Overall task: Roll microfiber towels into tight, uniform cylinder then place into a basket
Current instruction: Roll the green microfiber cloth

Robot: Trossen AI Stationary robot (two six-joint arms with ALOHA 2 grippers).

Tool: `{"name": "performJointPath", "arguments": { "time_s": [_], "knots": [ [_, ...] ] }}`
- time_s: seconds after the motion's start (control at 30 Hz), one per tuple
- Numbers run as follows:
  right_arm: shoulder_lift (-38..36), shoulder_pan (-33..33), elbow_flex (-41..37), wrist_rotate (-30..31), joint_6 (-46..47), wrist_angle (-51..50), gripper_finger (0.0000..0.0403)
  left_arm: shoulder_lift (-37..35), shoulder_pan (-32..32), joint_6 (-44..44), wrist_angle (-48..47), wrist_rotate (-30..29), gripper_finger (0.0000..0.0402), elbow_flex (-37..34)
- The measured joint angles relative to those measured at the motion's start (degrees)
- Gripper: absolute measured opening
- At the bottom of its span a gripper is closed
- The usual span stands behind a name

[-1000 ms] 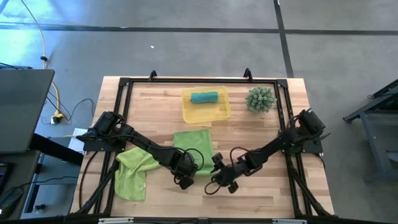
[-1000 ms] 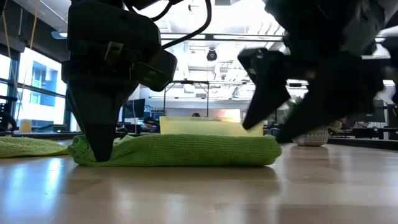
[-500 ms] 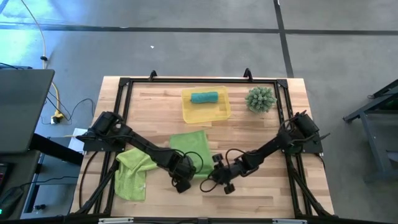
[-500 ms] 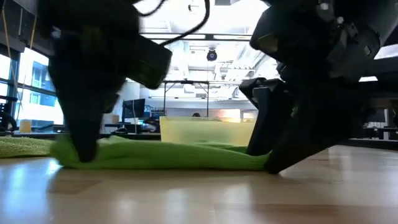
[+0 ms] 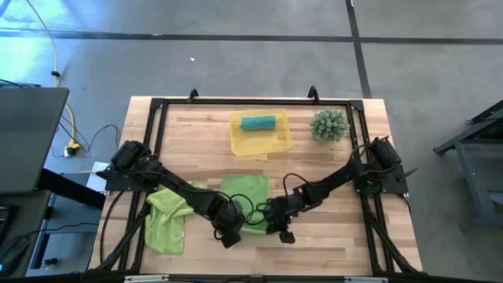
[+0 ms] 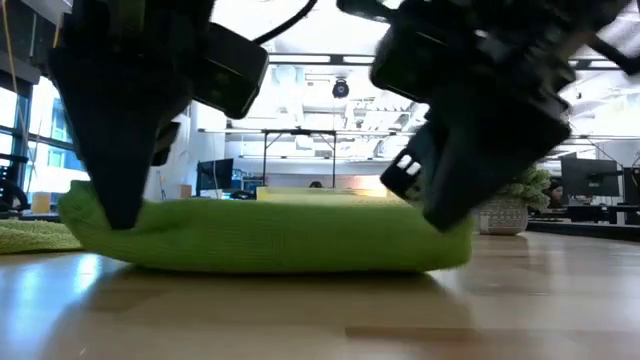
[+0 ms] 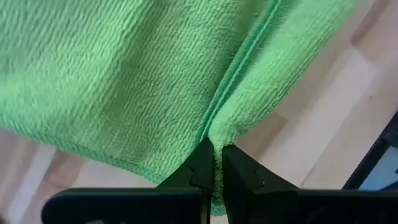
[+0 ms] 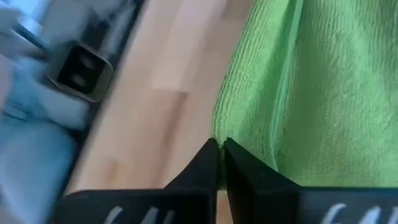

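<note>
Left hand (image 5: 229,233): low over the tabletop's near middle, at the 7 o'clock corner of the flat lime-green towel; fingers (image 7: 202,168) pressed together, pinching the towel's folded edge.
Right hand (image 5: 277,227): just beside the towel's 5 o'clock corner; fingers (image 8: 239,168) pressed together, with the towel's hem right at the tips. The wrist view does not show clearly whether cloth is caught between them.
Flat lime-green towel (image 5: 245,195): at the tabletop's centre, spread between the two hands; in the low view its near edge (image 6: 270,235) stands up as a thick fold raised off the wood between both hands.
Crumpled lime-green towel (image 5: 168,218): at about 8 o'clock from the centre, lying bunched under the left arm, just beside the flat towel.
Teal towel (image 5: 258,123): rolled into a short cylinder, lying inside the basket toward its far wall.
Basket (image 5: 279,141): translucent yellow tray at 12 o'clock from the centre, well apart from both hands.
Spiky green plant (image 5: 328,126): at about 2 o'clock, beside the basket, near the black frame rail.
Tabletop (image 5: 330,244): light wooden planks, bordered by a black metal frame (image 5: 161,103).
Laptop (image 5: 27,137): off the tabletop's 9 o'clock side, dark lid.
</note>
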Motion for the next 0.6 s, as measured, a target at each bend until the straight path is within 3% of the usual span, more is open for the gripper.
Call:
{"name": "performJointPath", "arguments": {
  "time_s": [0.17,0.4,0.6],
  "knots": [
    [0.00,-2.69,0.00,-3.04,7.76,2.32,0.0004,-0.09,-0.60,-2.36,-1.71,-0.87,0.0008,0.02],
    [2.59,-5.56,0.25,9.27,11.73,-3.20,0.0002,0.49,0.25,-6.53,-5.68,-6.11,0.0008,0.04],
    [4.50,-5.64,0.16,10.20,8.88,-0.75,0.0001,3.86,0.80,-6.47,-5.65,-5.83,0.0008,0.33]
  ]
}}
